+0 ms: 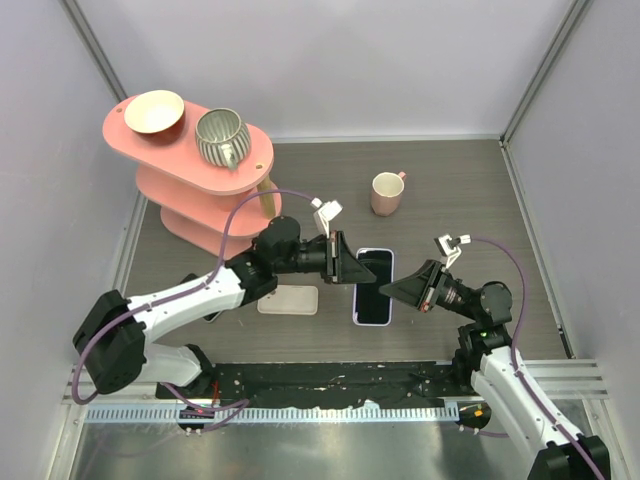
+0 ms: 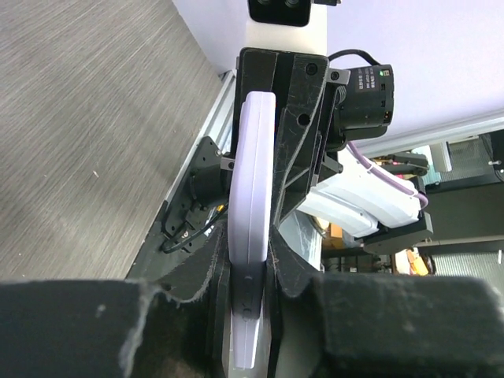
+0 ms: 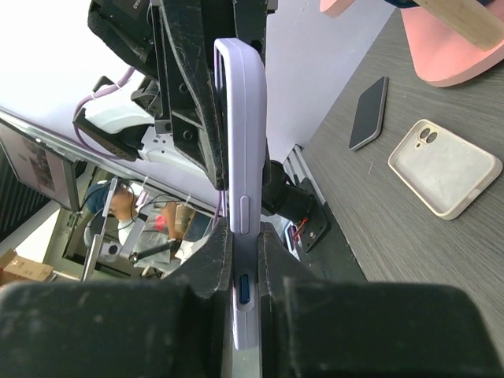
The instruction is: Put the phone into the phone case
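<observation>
Seen from above, the left gripper (image 1: pixel 351 268) and right gripper (image 1: pixel 393 290) clamp the phone (image 1: pixel 374 290) between them at mid-table, with a mug (image 1: pixel 387 193) behind. The left wrist view shows fingers pinching its lilac case (image 2: pixel 250 197). The right wrist view shows a cream case (image 3: pixel 445 167) and a spare phone (image 3: pixel 368 114) lying beyond.

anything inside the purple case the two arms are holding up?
A phone: its dark screen fills the purple case in the top view. The wrist views show only the case's edge. The jaws cover parts of the rim, so whether the phone is fully seated cannot be seen.
</observation>
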### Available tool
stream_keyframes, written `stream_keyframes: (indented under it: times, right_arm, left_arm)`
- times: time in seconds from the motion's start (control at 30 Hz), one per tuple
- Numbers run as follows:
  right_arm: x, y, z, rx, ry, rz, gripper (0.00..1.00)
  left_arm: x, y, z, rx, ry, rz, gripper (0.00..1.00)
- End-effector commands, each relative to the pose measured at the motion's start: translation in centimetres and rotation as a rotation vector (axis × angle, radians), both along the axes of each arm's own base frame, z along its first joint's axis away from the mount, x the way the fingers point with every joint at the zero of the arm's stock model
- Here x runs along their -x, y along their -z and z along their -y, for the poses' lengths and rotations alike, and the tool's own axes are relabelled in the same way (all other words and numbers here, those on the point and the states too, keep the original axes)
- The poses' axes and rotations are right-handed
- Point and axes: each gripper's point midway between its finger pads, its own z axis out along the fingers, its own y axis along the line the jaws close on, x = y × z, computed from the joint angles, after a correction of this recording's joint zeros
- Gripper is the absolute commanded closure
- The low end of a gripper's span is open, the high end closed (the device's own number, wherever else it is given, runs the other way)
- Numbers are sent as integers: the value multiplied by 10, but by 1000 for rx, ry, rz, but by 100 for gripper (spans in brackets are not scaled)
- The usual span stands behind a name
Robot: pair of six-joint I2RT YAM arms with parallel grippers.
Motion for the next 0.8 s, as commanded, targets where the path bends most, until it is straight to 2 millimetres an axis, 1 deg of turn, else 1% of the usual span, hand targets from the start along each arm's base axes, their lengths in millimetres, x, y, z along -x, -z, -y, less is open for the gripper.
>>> stream_keyframes:
  times: [0.0, 0.03, 0.07, 0.1, 0.13, 0.17, 0.2, 0.23, 0.27, 0.3, 0.33, 0.37, 0.4, 0.43, 0.47, 0.5, 0.53, 0.57, 0.6, 0.63, 0.67, 0.7, 0.73, 0.77]
  right_arm:
    - [1, -28, 0, -26, 0, 80, 99]
    - [1, -31, 0, -28, 0, 87, 99]
    - [1, -32, 0, -28, 1, 81, 99]
    - [1, -36, 0, -28, 2, 85, 99]
    - [2, -37, 0, -24, -2, 84, 99]
    - [1, -37, 0, -16, -1, 73, 99]
    - [3, -40, 0, -15, 1, 84, 99]
    - [2, -36, 0, -3, 3, 58, 99]
    - [1, -35, 0, 13, 13, 78, 99]
    - [0, -36, 1, 22, 24, 83, 99]
    - [-1, -34, 1, 35, 32, 86, 99]
    - [-4, -23, 2, 68, 45, 37, 99]
    - [-13, -22, 4, 106, 96, 73, 99]
    - [-19, -3, 6, 165, 120, -4, 99]
    - [-24, -5, 8, 193, 148, 6, 99]
    - [-31, 1, 10, 230, 176, 13, 99]
    - [-37, 4, 12, 252, 202, -4, 99]
    - [-44, 12, 12, 286, 206, -58, 99]
    - [-51, 16, 14, 324, 221, -41, 99]
    - [-57, 33, 19, 381, 256, -123, 99]
    - [-67, 41, 21, 432, 273, -162, 99]
    - [-73, 49, 24, 474, 289, -186, 99]
    - [-79, 62, 31, 542, 316, -210, 99]
    - [-86, 68, 31, 568, 313, -241, 99]
  left_arm:
    - [-17, -25, -9, 22, -100, 109, 76]
    - [-20, -25, -11, 11, -115, 126, 60]
    - [-19, -31, -14, 13, -122, 140, 54]
    - [-18, -25, -17, -20, -127, 132, 51]
    - [-22, -28, -21, -31, -148, 156, 45]
    - [-19, -36, -27, -27, -157, 179, 41]
    - [-19, -30, -32, -64, -170, 170, 36]
    - [-20, -34, -36, -75, -187, 193, 26]
    - [-23, -40, -43, -81, -221, 214, 21]
    - [-21, -35, -49, -118, -227, 205, 18]
    - [-21, -42, -52, -124, -236, 222, 9]
    - [-22, -44, -57, -138, -251, 244, 5]
    - [-17, -46, -65, -159, -253, 246, 1]
    - [-15, -52, -70, -160, -257, 261, 0]
    - [-10, -50, -78, -185, -252, 278, 0]
    - [-4, -59, -89, -172, -268, 303, 0]
    - [-1, -59, -97, -179, -283, 312, 0]
    - [3, -51, -108, -220, -293, 309, 0]
    - [1, -45, -119, -253, -336, 313, 0]
    - [9, -53, -134, -236, -362, 338, 0]
    - [14, -42, -147, -284, -376, 326, 0]
    - [15, -37, -159, -309, -405, 340, 0]
    - [23, -43, -174, -291, -430, 361, 0]
    - [30, -37, -185, -310, -437, 358, 0]
